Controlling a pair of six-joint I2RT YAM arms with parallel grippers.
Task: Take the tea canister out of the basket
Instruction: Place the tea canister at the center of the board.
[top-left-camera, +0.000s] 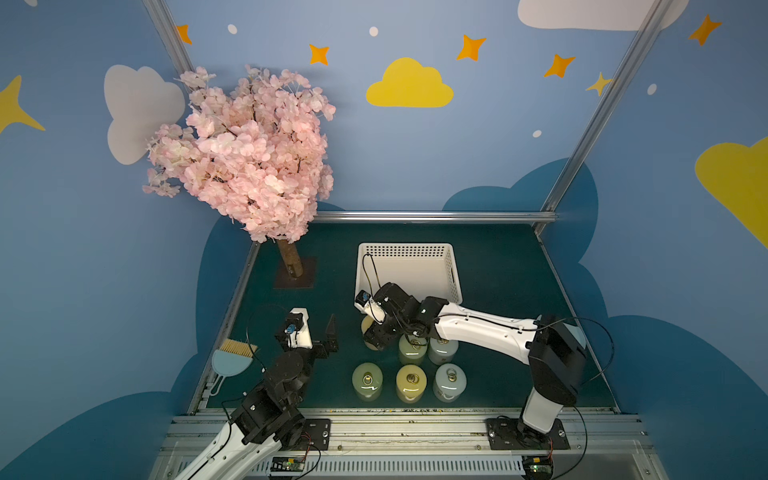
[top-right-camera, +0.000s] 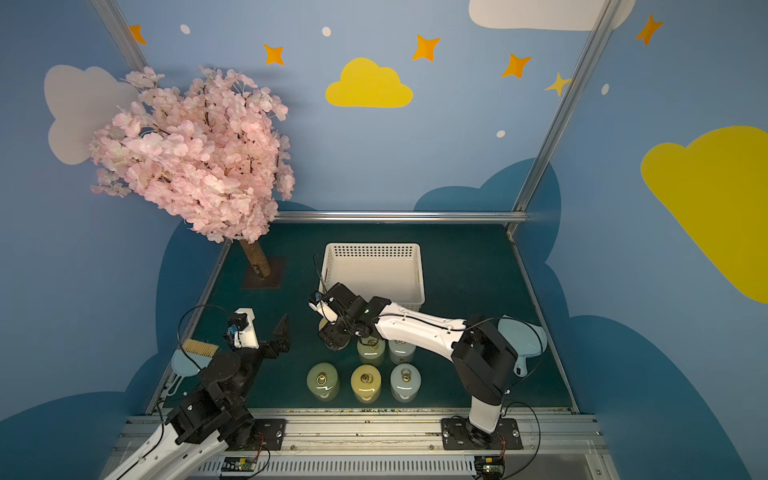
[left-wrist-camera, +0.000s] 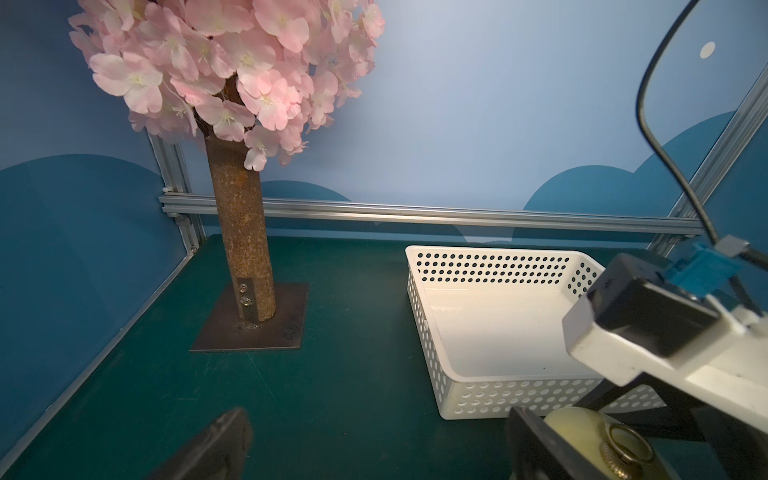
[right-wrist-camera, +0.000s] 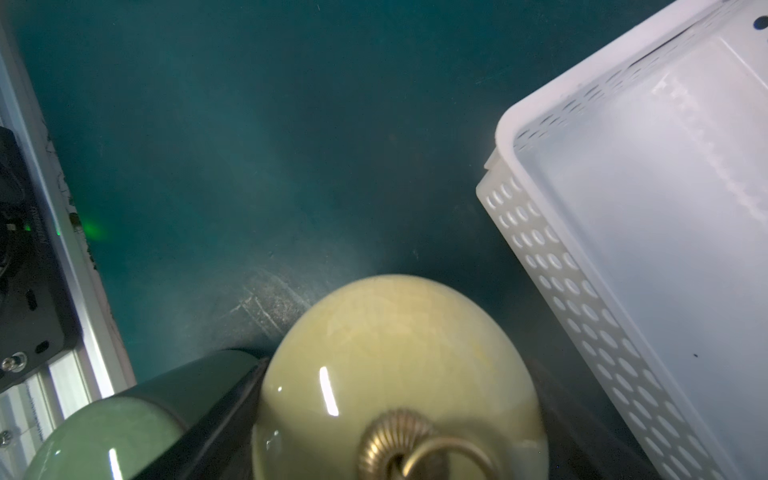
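The basket (top-left-camera: 407, 252) was empty. The yellow tea canister (right-wrist-camera: 386, 328) stood on the surface (top-left-camera: 498, 270) just beside it, right jaws holding its sides, left jaws wide open. It looked like the grasping step, so I thought a gentle lift should come next.

Light: dim, from above, brightest on the back wall (top-left-camera: 415, 166).
Glare: white streaks on the yellow canister (right-wrist-camera: 374, 332); the basket (right-wrist-camera: 648, 208) is washed out inside.
Blur: right wrist view soft near the lens.
Shadow: soft, behind the tree (top-left-camera: 249, 158).
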